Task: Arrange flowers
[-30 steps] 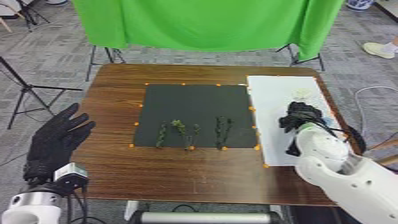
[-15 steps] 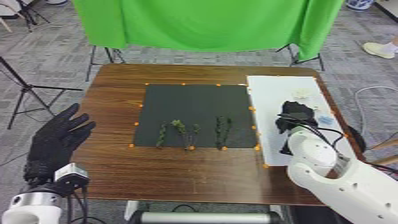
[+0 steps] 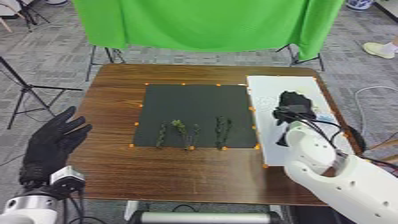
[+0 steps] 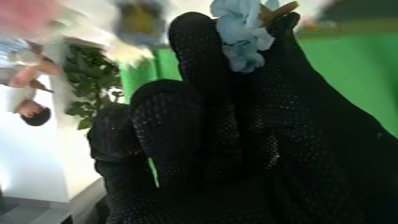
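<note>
Leaving working room, presumably, the empty left hand (image 3: 53,150) is held beside the wooden table (image 3: 191,182), gloved fingers loosely spread. Thin, leafy sprigs (image 3: 179,125) are spaced on the dark mat (image 3: 195,102), likely for easy picking. Above the smooth white sheet (image 3: 271,92), a ruffled blue flower (image 4: 238,35) is pinched lightly, apparently to spare its petals, by the right hand's (image 3: 294,102) mostly closed fingertips.

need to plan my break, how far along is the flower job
Laid out already: green stems on the dark mat. In hand: a blue flower, apparently pinched by the right hand over the white sheet. Likely left: setting it with the stems, then perhaps the white flower.
</note>
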Robot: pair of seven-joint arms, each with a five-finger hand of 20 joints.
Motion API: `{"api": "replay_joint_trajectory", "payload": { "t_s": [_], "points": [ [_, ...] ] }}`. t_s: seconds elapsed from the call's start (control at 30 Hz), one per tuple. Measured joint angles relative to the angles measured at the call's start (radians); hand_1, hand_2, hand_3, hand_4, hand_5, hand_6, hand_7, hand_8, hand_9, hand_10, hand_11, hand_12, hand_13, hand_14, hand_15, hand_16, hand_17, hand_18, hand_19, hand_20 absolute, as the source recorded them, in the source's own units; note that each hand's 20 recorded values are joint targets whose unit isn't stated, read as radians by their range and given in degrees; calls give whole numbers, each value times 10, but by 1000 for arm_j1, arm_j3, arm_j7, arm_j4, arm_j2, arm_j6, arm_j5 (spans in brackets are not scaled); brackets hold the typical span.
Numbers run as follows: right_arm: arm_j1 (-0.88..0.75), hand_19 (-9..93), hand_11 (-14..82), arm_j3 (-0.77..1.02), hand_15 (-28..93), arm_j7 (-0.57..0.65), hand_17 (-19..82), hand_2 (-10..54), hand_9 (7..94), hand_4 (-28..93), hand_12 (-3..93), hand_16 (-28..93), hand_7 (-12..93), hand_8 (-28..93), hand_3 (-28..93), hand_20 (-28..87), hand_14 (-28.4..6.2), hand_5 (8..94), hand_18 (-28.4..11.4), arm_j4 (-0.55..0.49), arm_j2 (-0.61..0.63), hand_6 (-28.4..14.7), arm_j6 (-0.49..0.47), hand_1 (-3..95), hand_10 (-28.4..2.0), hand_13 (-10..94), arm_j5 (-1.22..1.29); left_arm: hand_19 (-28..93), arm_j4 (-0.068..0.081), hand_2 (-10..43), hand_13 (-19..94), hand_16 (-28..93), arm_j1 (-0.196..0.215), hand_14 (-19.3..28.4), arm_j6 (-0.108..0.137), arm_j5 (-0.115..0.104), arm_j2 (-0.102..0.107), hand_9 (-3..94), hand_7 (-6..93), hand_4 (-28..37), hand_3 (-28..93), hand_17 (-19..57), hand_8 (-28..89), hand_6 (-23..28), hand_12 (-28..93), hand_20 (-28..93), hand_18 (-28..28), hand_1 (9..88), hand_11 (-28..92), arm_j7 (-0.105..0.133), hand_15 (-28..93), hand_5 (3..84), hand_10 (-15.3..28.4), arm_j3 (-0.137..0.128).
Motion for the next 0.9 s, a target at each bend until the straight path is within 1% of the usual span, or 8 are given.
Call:
{"api": "replay_joint_trajectory", "payload": {
  "t_s": [0.2,0.37,0.47,0.67,0.8,0.9],
  "points": [
    [98,932,203,-61,733,-40,416,-95,910,-283,341,167,277,28,823,511,-77,822,-250,-2,-75,-12,8,542,-92,789,12,556,-5,59,248,-89,20,262,1,-1,-2,341,142,-213,811,-110,-101,96,92,-14,232,243,257,5,481,372,196,-17],
    [174,932,207,-97,734,-134,415,-95,909,-283,341,169,277,32,825,516,-78,822,-251,-1,-190,-11,-23,539,-91,789,23,556,-7,59,248,-89,35,262,5,-4,-4,341,141,-213,812,-110,-101,97,91,-14,232,243,257,9,480,372,196,-33],
    [212,932,209,-131,735,-187,413,-95,908,-283,341,171,277,33,827,518,-79,821,-250,1,-267,-11,-37,537,-90,788,24,557,-7,62,248,-89,38,262,8,-6,-6,341,142,-214,810,-110,-100,97,91,-14,232,247,257,13,481,371,195,-39],
    [339,932,210,-338,740,-238,405,-95,903,-283,347,174,278,31,830,518,-81,820,-247,52,-388,-10,-29,533,-83,777,-4,557,-3,62,248,-89,25,262,9,-8,-7,341,142,-212,810,-110,-101,97,91,-14,232,247,258,15,481,373,195,-39],
    [349,932,210,-368,741,-287,402,-95,903,-283,347,173,280,30,831,516,-82,819,-246,98,-460,-11,-39,531,-84,774,-12,557,0,62,248,-90,14,262,9,-8,-8,342,141,-212,811,-110,-101,97,92,-14,232,246,258,14,482,373,196,-43],
    [341,932,211,-373,742,-293,402,-95,902,-283,346,172,281,28,834,515,-82,817,-245,125,-506,-9,-43,528,-85,774,-15,558,6,61,248,-89,3,262,8,-8,-8,341,142,-213,810,-110,-101,97,91,-15,232,246,258,14,483,373,196,-43]
  ]
}}
